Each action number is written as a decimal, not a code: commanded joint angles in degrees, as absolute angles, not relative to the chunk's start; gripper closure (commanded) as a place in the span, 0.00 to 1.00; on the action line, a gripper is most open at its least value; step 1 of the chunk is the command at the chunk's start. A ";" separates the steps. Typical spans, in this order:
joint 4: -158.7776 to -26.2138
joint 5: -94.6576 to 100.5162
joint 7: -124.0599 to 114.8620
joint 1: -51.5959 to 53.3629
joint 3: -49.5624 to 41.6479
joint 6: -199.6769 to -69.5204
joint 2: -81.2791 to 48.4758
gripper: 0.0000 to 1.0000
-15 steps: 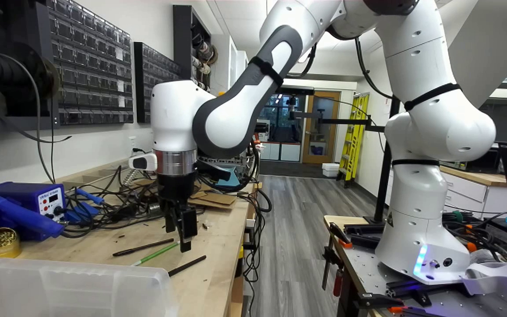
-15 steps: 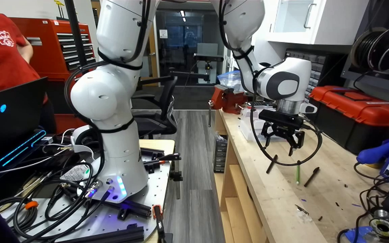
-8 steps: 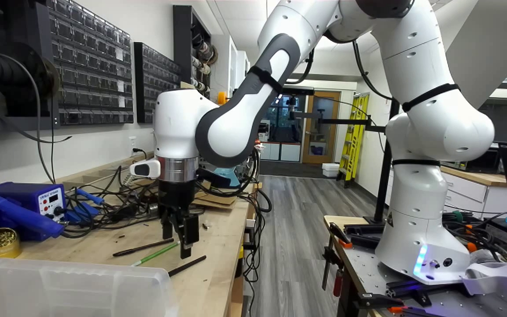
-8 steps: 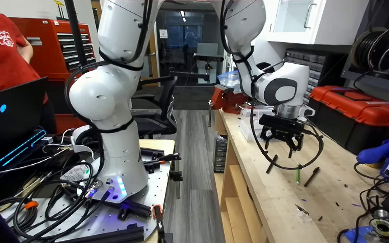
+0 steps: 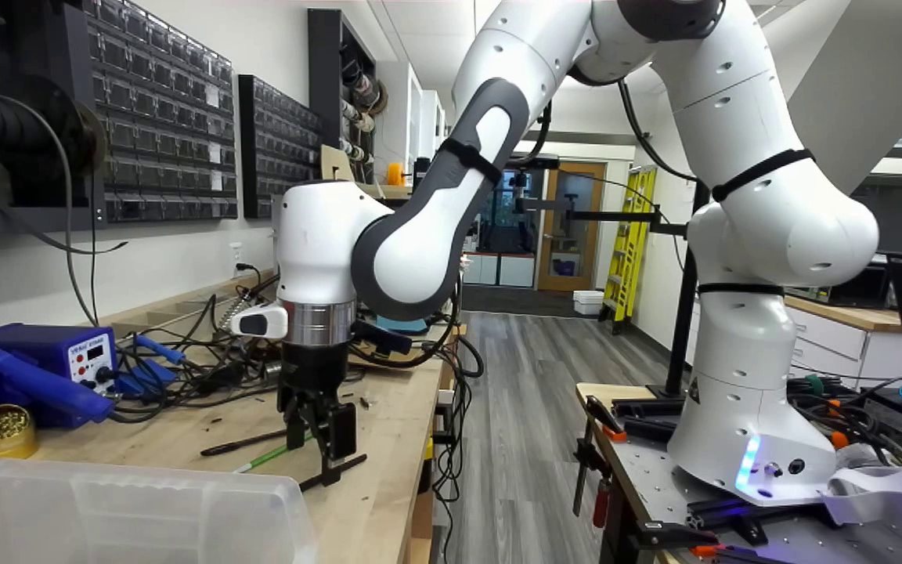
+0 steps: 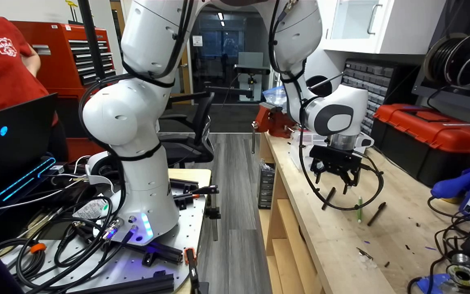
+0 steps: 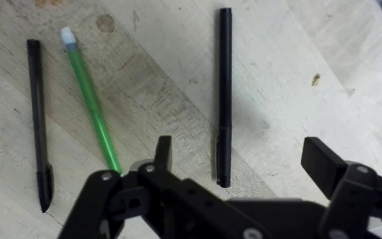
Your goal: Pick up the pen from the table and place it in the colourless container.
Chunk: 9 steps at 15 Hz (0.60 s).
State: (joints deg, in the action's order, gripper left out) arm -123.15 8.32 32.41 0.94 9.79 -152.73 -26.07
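Observation:
A black pen (image 7: 225,83) lies on the table under my gripper (image 7: 239,149) in the wrist view, its clip end between the two spread fingers. It also shows in both exterior views (image 5: 355,461) (image 6: 328,199). My gripper (image 5: 314,460) is open and empty, pointing down low over the table; I cannot tell its exact height (image 6: 332,185). A second dark pen (image 7: 38,116) with a smoky barrel lies at the left in the wrist view (image 5: 243,444) (image 6: 377,214). The colourless container (image 5: 130,509) stands at the near left in an exterior view, its lower part out of frame.
A green pen (image 7: 90,93) lies between the two dark pens (image 6: 359,210). A blue soldering station (image 5: 75,352), a gold tin (image 5: 6,431) and tangled cables (image 5: 208,368) lie along the wall. A black toolbox with a red lid (image 6: 435,139) stands near the container end.
My gripper has moved down toward the table, over the black pen, staying open. The pens and the container have not moved.

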 commanded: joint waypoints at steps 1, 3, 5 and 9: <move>-124.30 7.17 34.89 -1.31 11.88 -155.26 -26.60 0.00; -124.22 7.18 35.09 -1.52 12.15 -155.70 -27.09 0.00; -124.14 7.21 35.20 -1.75 12.45 -156.34 -27.70 0.00; -124.09 7.32 35.48 -2.19 12.85 -157.29 -28.45 0.00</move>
